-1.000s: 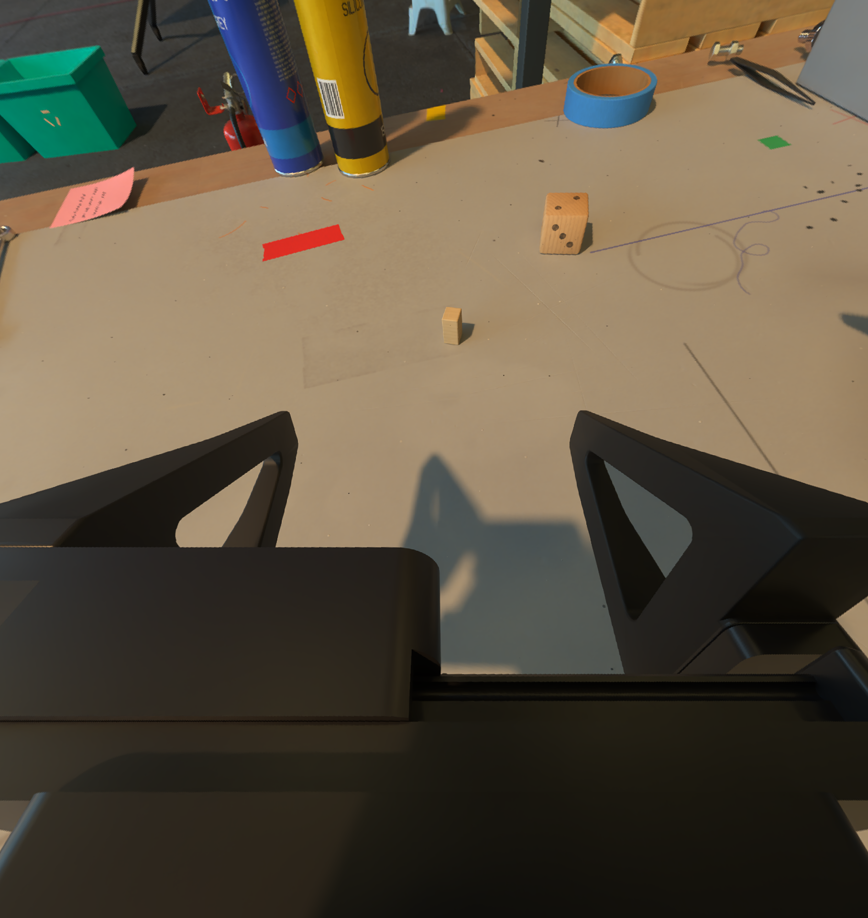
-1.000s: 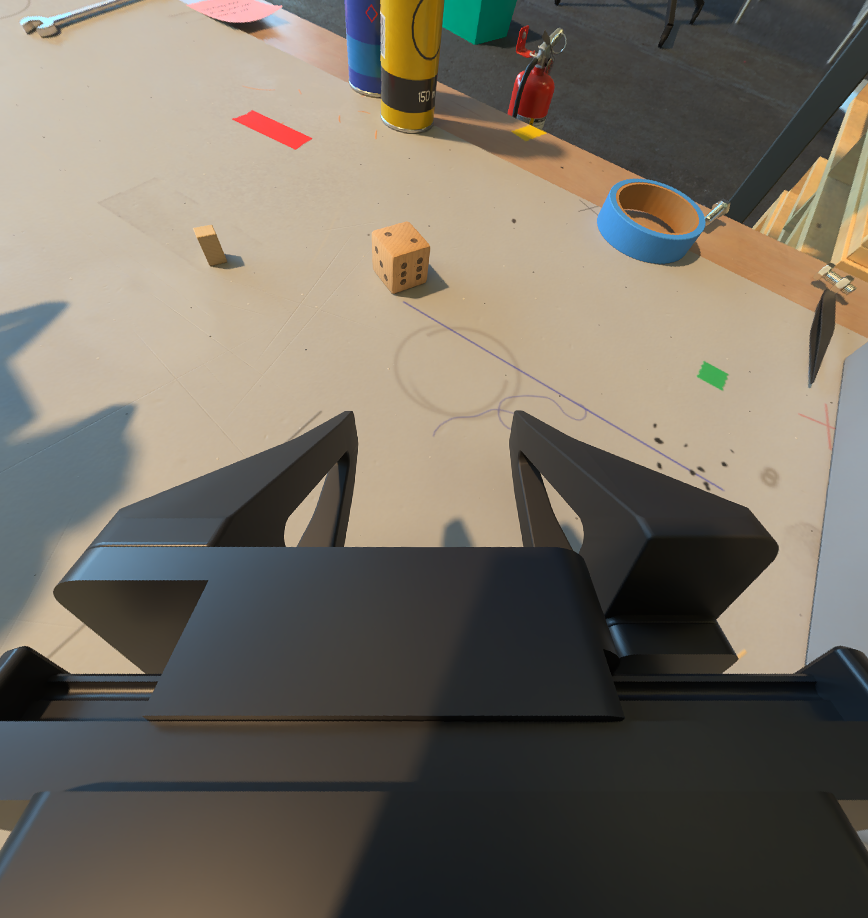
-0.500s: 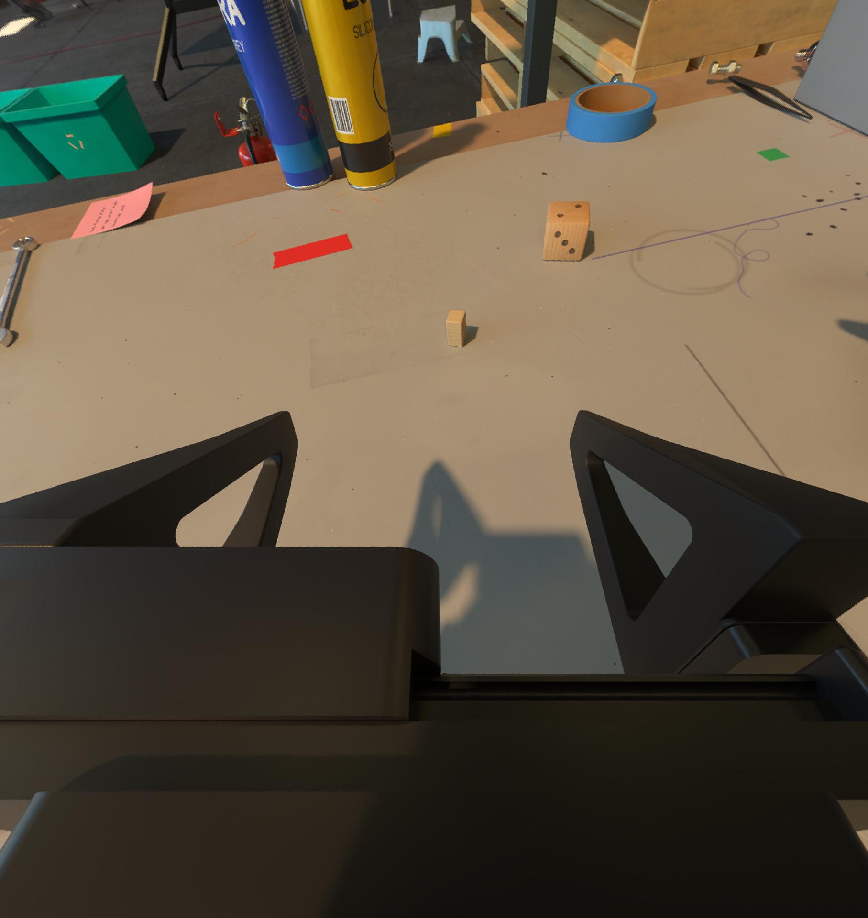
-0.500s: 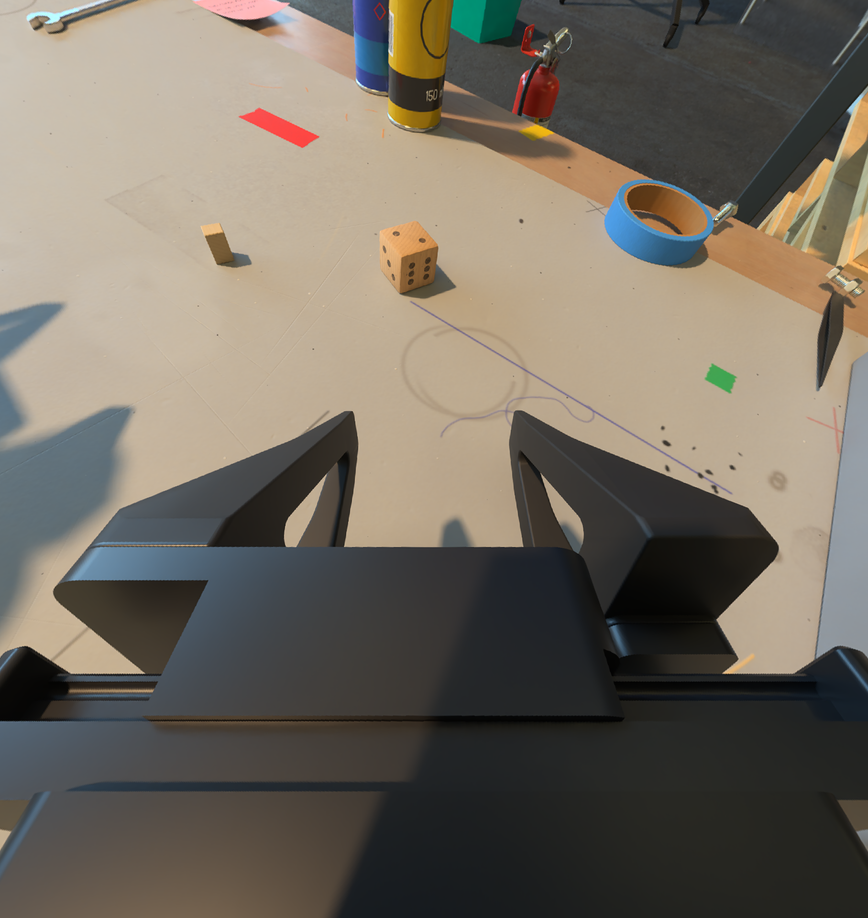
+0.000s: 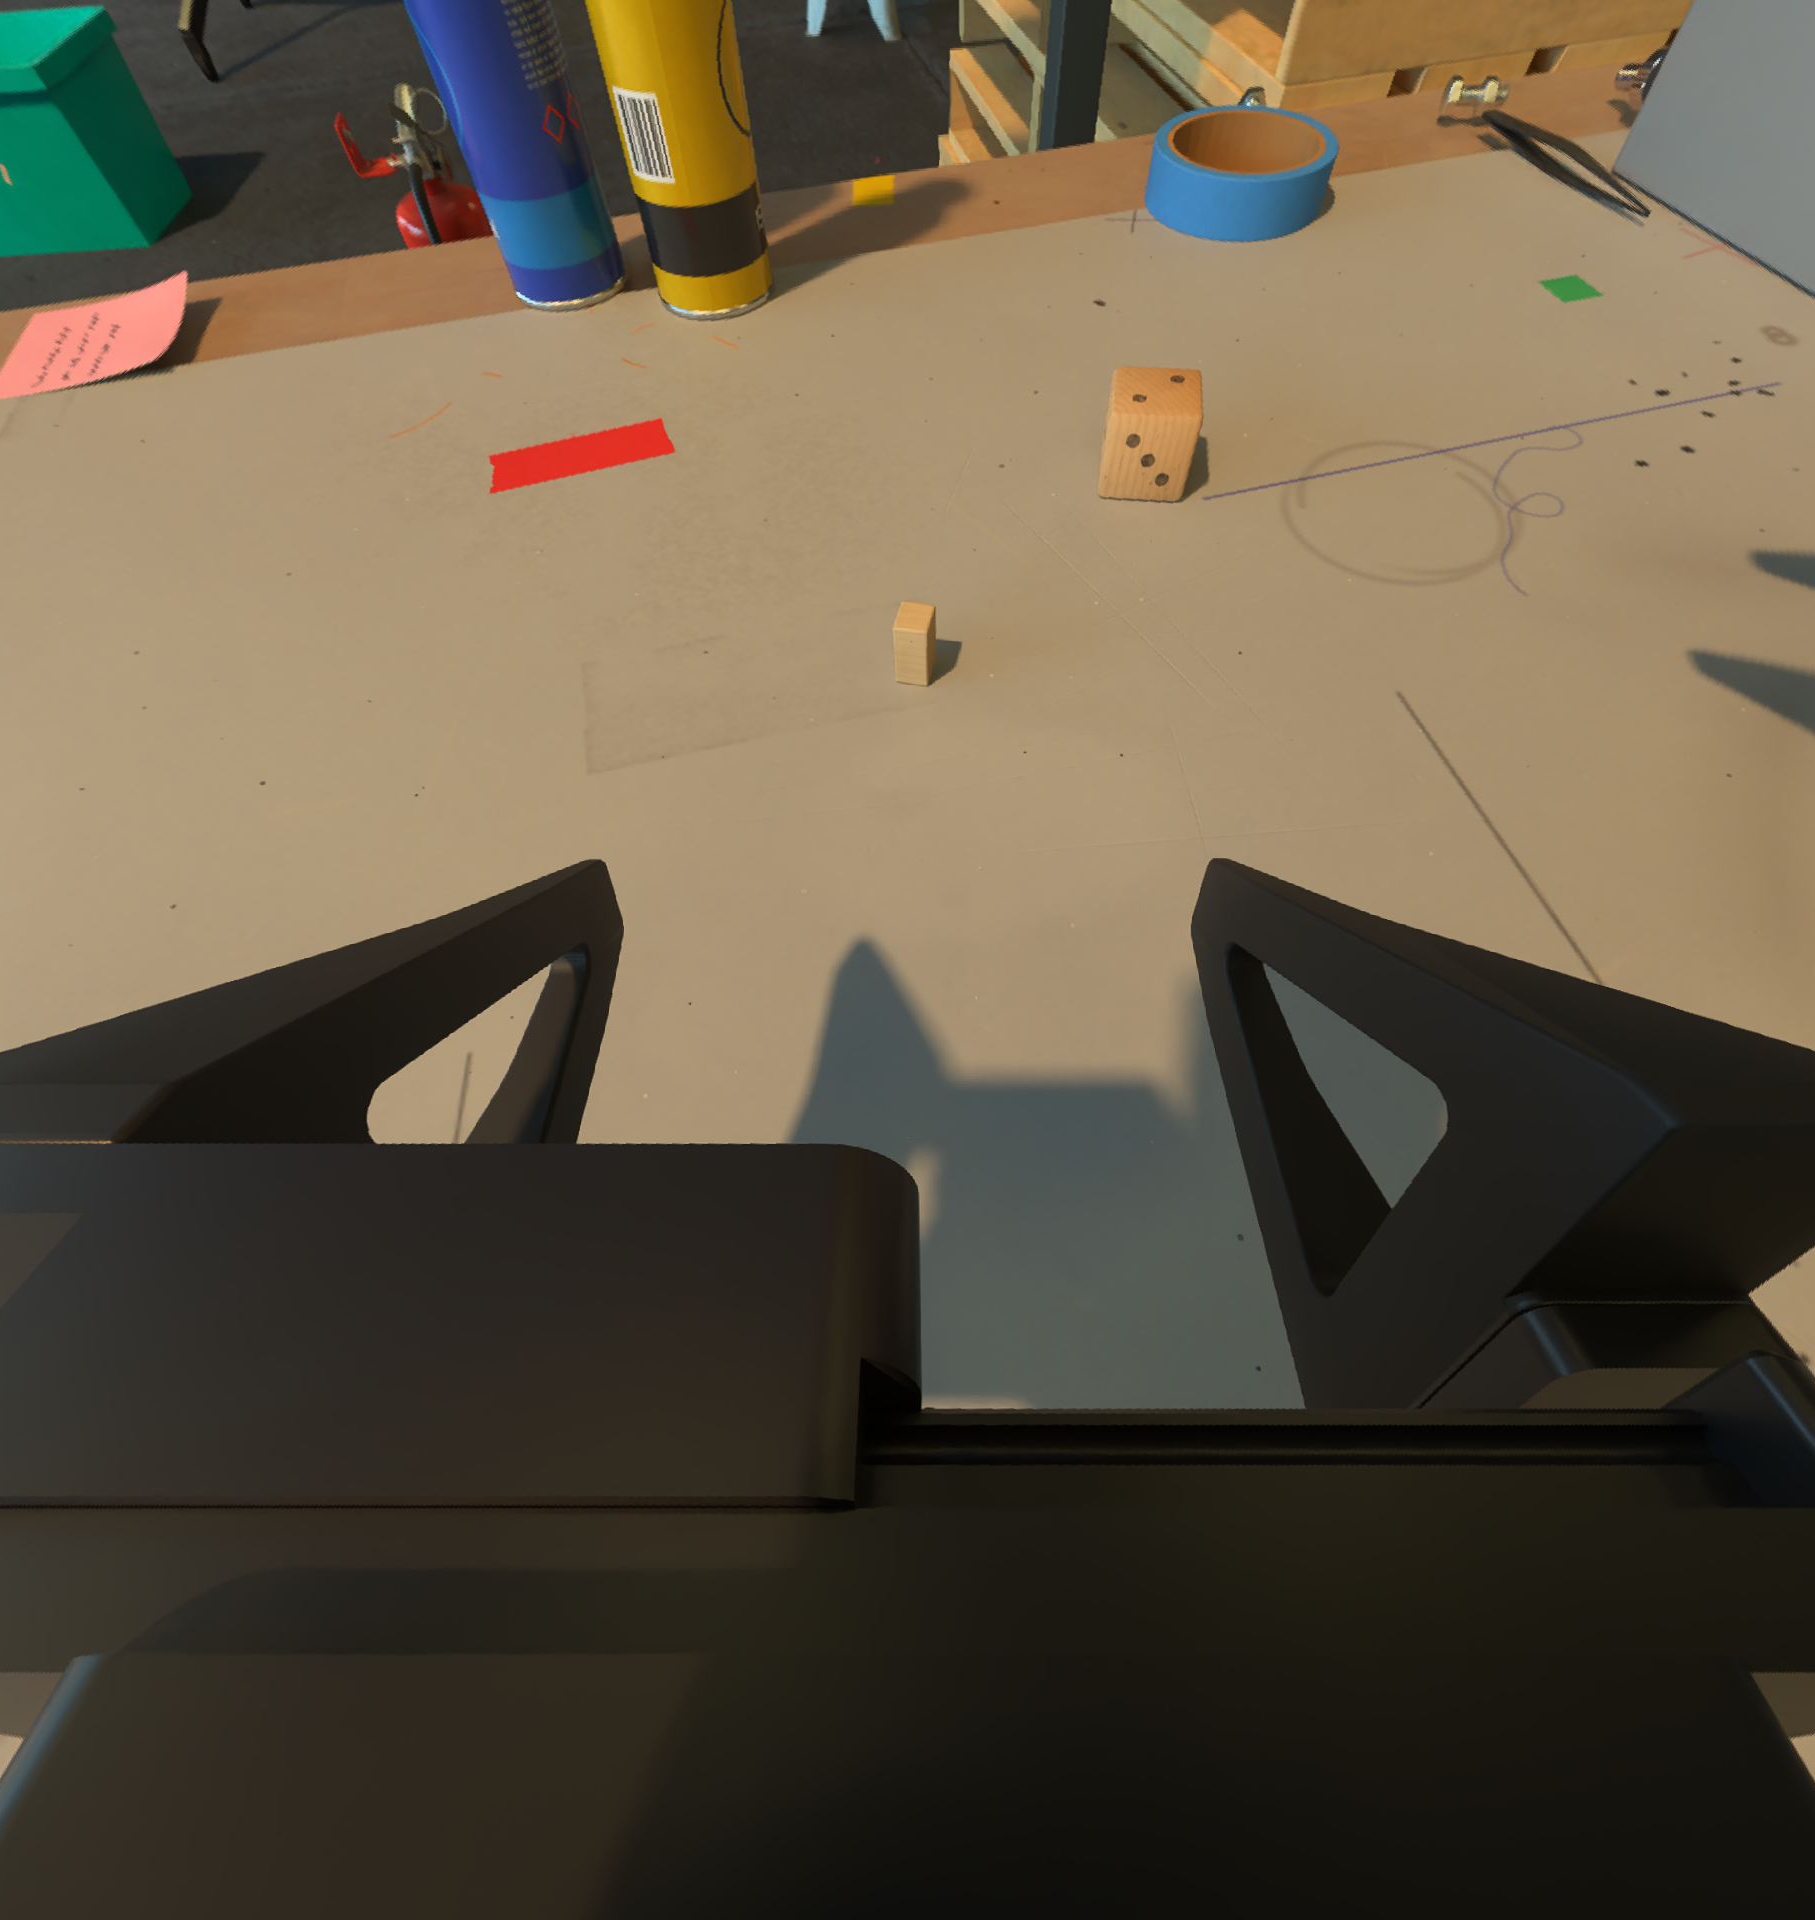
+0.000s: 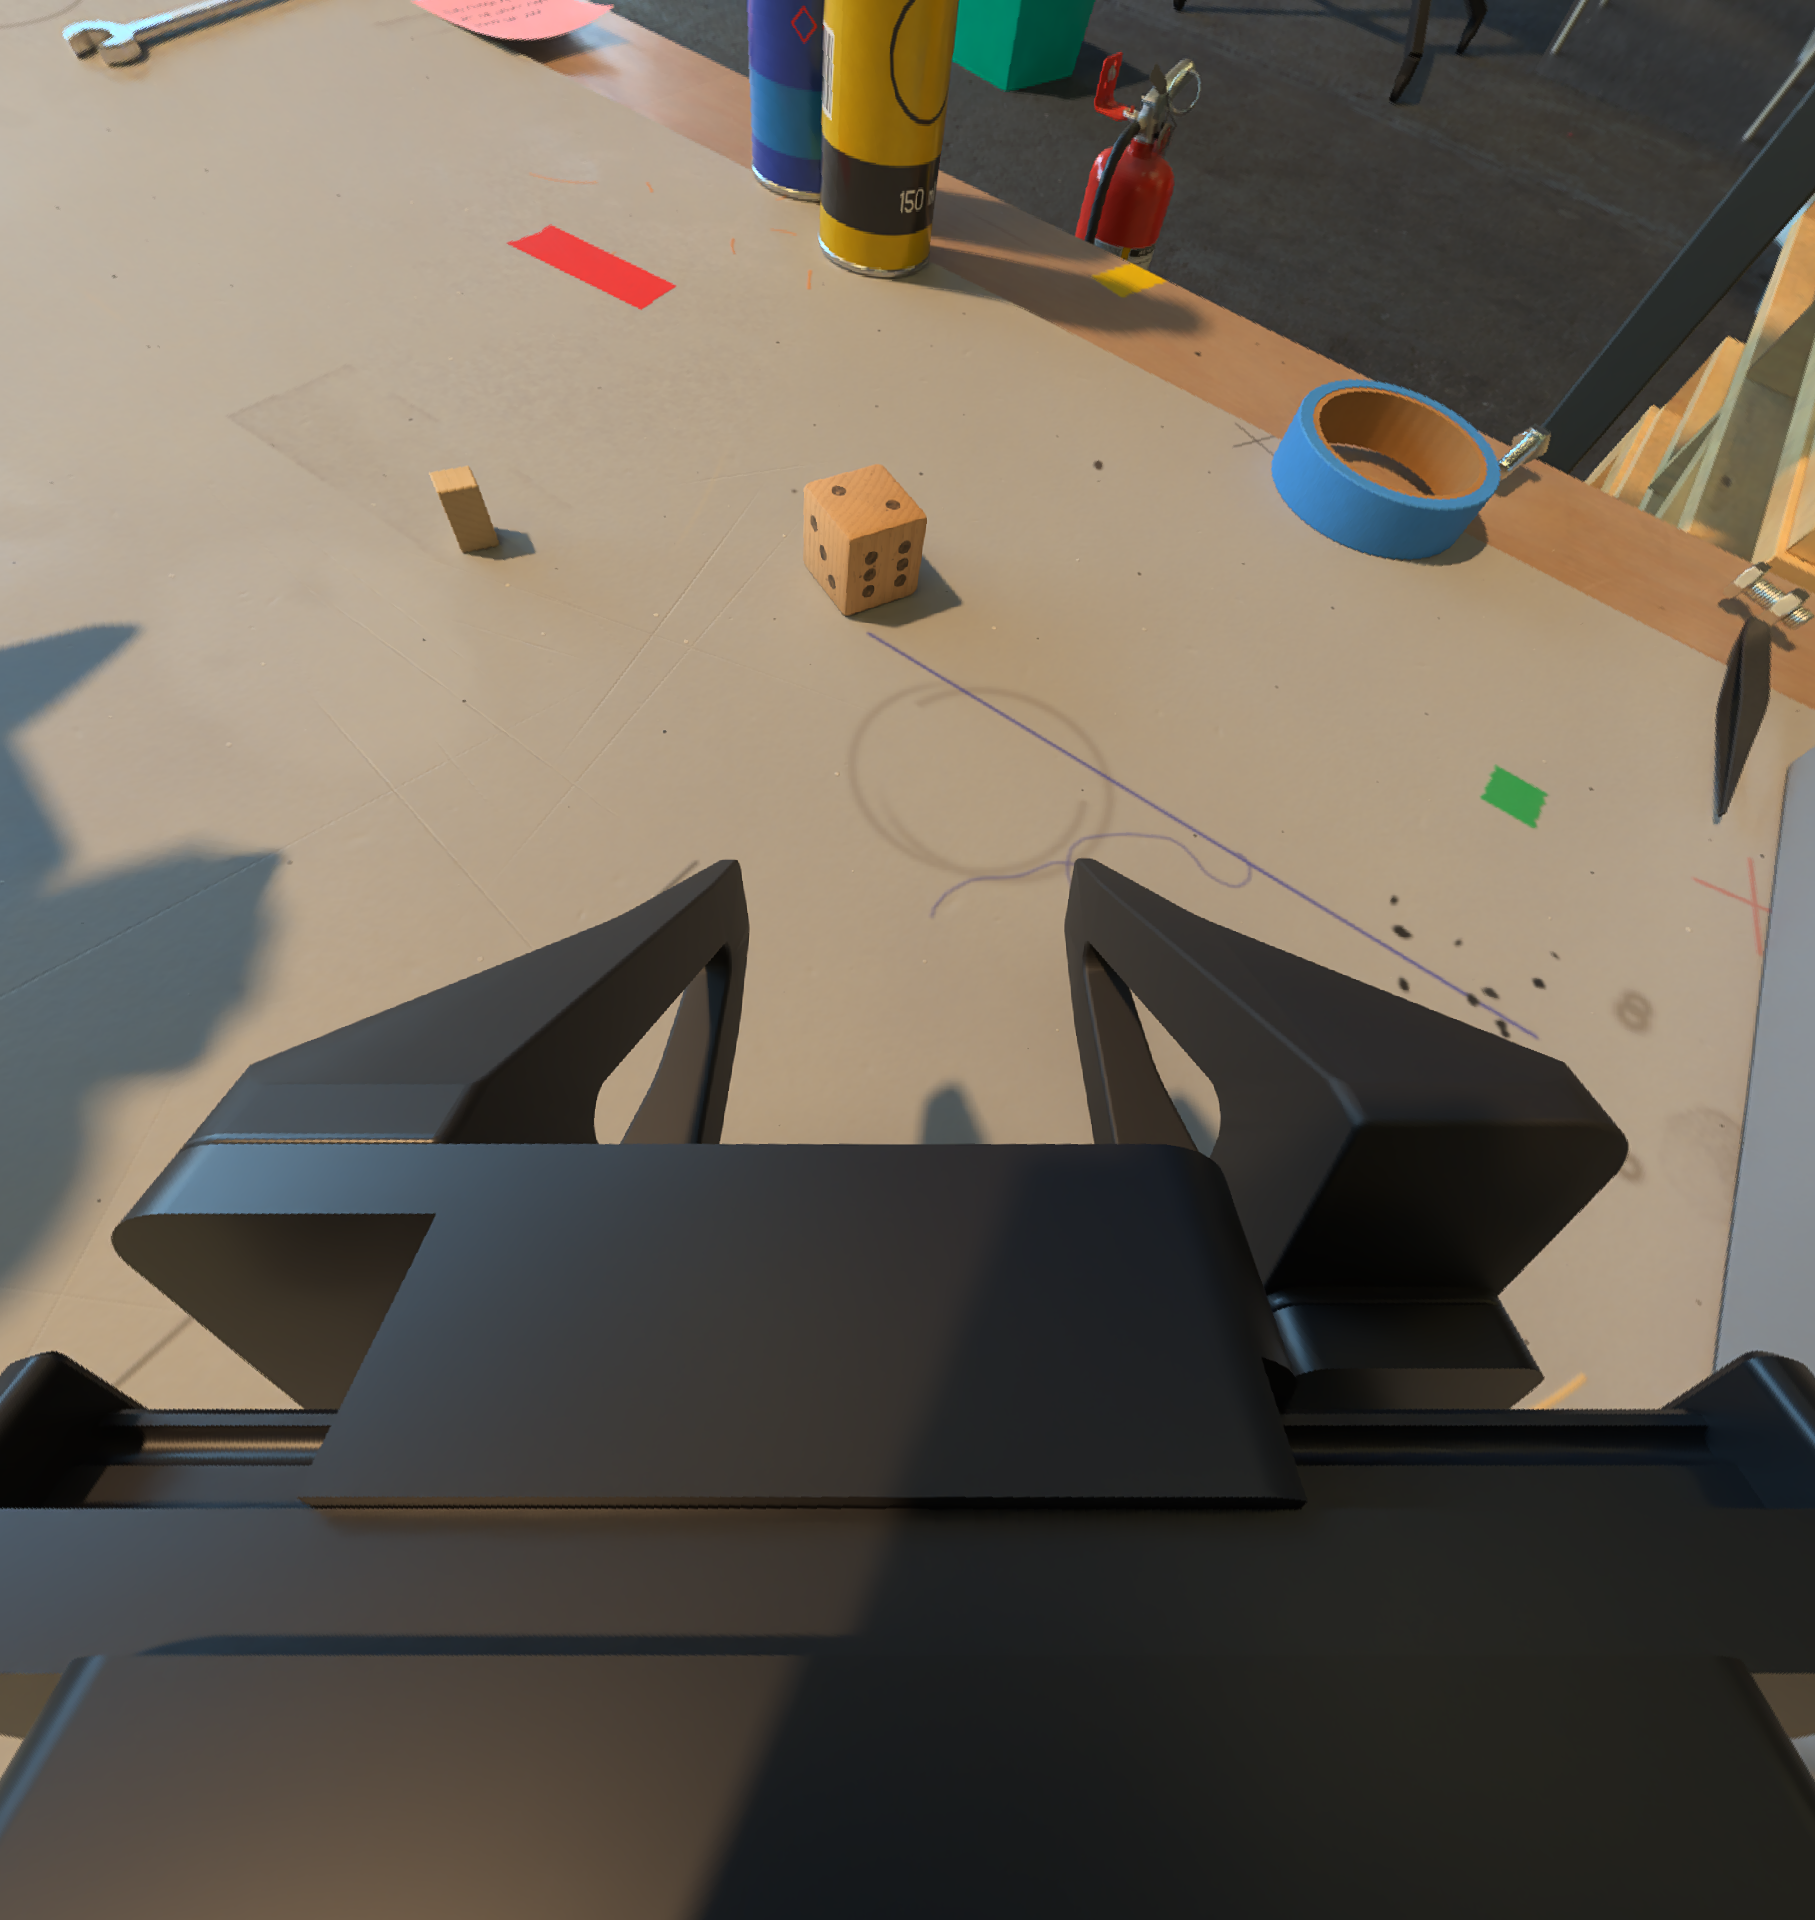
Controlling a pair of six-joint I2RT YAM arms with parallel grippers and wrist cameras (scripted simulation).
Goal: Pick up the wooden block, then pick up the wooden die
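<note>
A small pale wooden block (image 5: 913, 644) stands upright on the tan table, straight ahead of my left gripper (image 5: 908, 883), which is wide open, empty and well short of it. A larger wooden die (image 5: 1150, 434) with dark pips sits beyond and to the right. In the right wrist view the die (image 6: 864, 540) lies ahead, slightly left of my right gripper (image 6: 908, 883), and the block (image 6: 463, 509) stands farther left. The right gripper is open with a narrower gap and holds nothing.
A blue tape roll (image 5: 1241, 171) (image 6: 1386, 468), a blue can (image 5: 529, 156) and a yellow can (image 5: 690, 156) stand along the far wooden edge. A grey panel (image 6: 1807, 1039) bounds the right side. Black tweezers (image 6: 1739, 717), a spanner (image 6: 155, 21) and a pink note (image 5: 87, 338) lie near the edges.
The left wrist view pulled back slightly, then moved in closer to the block. The right gripper has shifted very slightly left. Both jaw openings are unchanged.
</note>
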